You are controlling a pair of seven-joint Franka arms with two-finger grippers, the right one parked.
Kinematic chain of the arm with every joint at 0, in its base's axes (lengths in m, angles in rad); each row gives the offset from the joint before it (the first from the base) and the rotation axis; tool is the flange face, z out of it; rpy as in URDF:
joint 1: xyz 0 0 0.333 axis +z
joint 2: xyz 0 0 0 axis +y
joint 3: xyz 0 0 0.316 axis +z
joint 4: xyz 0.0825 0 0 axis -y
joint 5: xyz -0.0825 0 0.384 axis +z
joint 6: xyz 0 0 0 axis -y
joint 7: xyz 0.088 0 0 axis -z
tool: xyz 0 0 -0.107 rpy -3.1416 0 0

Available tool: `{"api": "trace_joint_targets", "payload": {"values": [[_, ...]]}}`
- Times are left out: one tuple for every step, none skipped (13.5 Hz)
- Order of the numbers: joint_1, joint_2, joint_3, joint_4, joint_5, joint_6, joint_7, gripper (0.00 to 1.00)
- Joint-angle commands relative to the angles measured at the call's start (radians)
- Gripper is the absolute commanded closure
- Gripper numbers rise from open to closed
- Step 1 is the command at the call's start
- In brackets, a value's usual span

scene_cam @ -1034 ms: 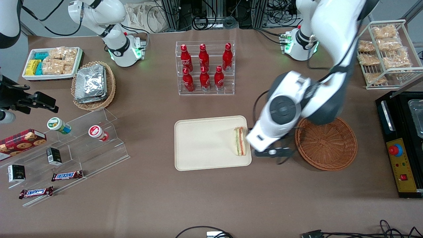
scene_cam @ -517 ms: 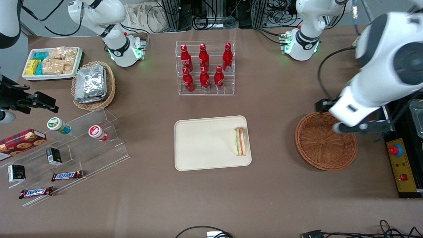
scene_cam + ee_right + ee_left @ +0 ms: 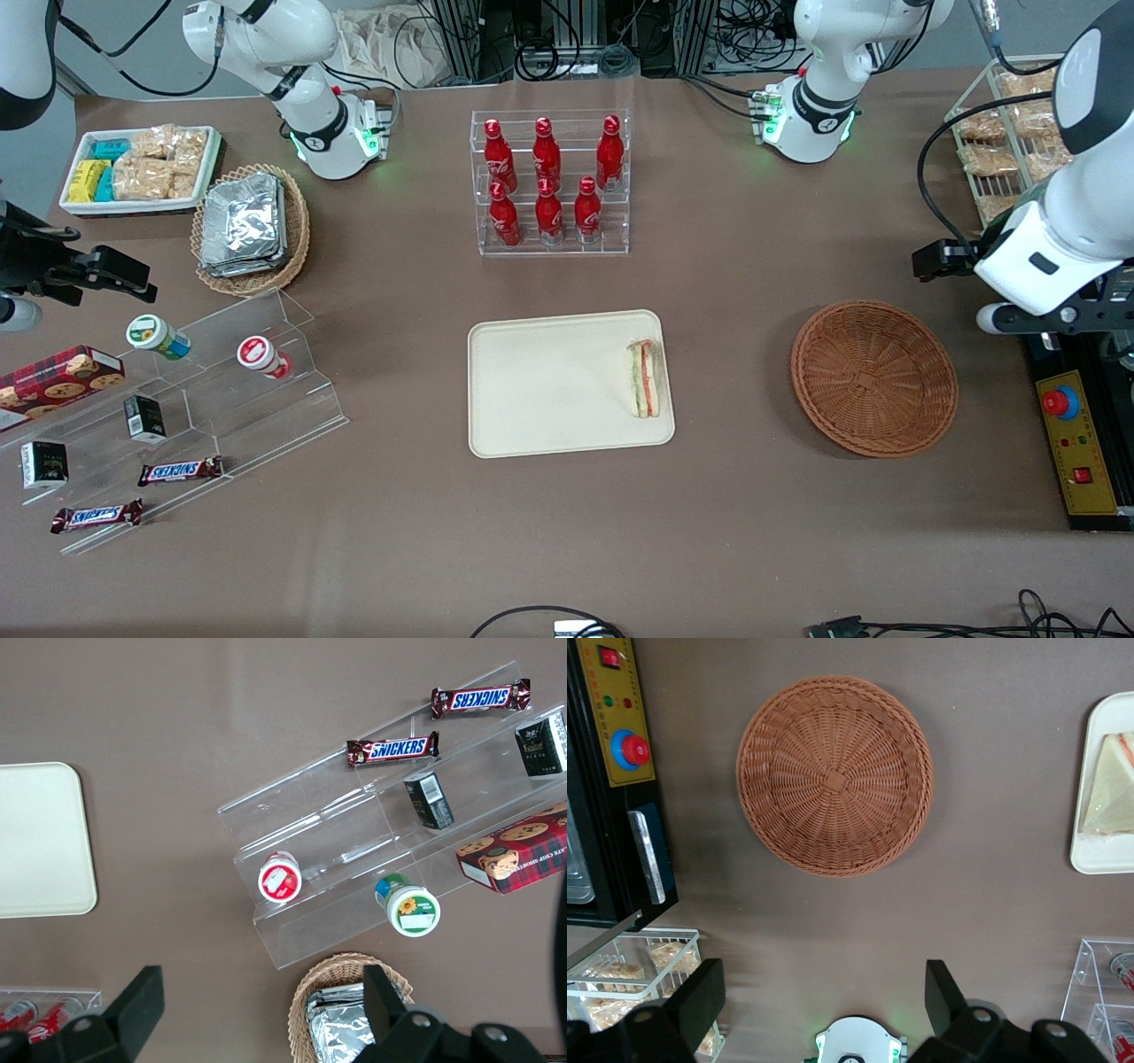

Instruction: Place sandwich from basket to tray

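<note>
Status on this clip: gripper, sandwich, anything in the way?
Gripper open, empty, raised at the working arm's end of the table. Sandwich lies on the tray, by its edge nearest the basket. Basket empty. Nothing in the way.

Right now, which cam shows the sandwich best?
Front view: the whole sandwich lies on the tray, filling layers visible. The left wrist view catches only part of it at the frame edge; the right wrist view shows tray only. The gripper is open, high, near the basket.

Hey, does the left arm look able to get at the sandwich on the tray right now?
Probably yes: the sandwich lies uncovered on the tray, with nothing standing over it, and the open gripper hangs above the table near the basket.
</note>
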Motion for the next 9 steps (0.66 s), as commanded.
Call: {"api": "trace_joint_targets", "payload": {"values": [[0.025,-0.035,-0.007,-0.044,-0.023,-0.001,0.021,0.0],[0.03,-0.035,-0.007,-0.045,-0.041,0.002,0.023,0.0],[0.033,-0.038,-0.005,-0.047,-0.046,-0.001,0.023,0.0],[0.045,-0.044,-0.005,-0.056,-0.048,-0.001,0.027,0.0],[0.068,-0.057,-0.008,-0.082,-0.055,0.011,0.027,0.0],[0.075,-0.077,-0.008,-0.108,-0.075,0.027,0.029,0.0],[0.078,-0.102,-0.007,-0.145,-0.083,0.046,0.033,0.0],[0.078,-0.137,-0.004,-0.191,-0.085,0.079,0.035,0.0],[0.072,-0.177,0.008,-0.244,-0.085,0.12,0.035,0.0]]}}
